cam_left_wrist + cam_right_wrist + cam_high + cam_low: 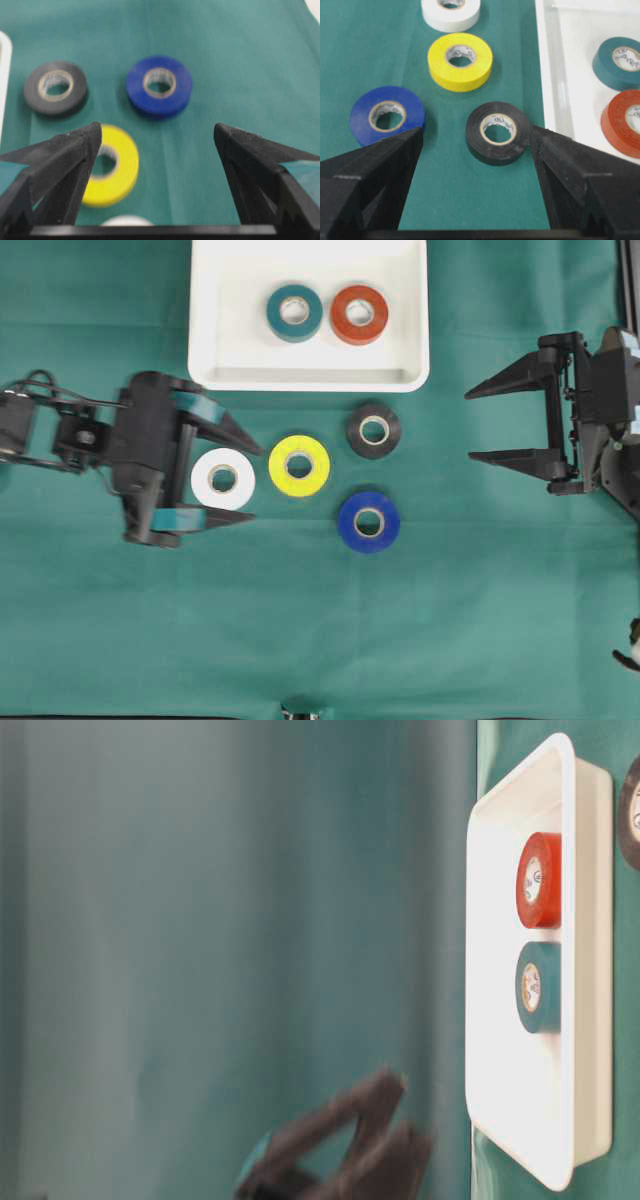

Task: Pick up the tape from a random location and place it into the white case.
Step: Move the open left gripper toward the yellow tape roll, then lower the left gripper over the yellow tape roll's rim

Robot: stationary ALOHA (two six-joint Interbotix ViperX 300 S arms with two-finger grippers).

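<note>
1. My left gripper [243, 484] has its jaws spread wide and holds nothing. The white tape roll [223, 479] lies on the cloth well below the two fingers, touching neither.
2. In the left wrist view the white roll only shows as a sliver at the bottom edge, between the fingers.
3. The yellow tape roll [299, 465] is beside the white roll.
4. Further out: the black tape roll [374, 430] is up near the case, the blue tape roll [369, 522] below it. All four lie flat on the green cloth [320, 640].
5. My right gripper [468, 424] is open too, empty, well apart from the rolls at the right side, tips pointing toward the black roll.
6. The white case [210, 330] sits at the top centre. Inside it are the teal tape roll [294, 312] and the red tape roll [359, 314], side by side, flat.
7. The table-level view is blurry; my left gripper is a dark smear at the bottom.
</note>
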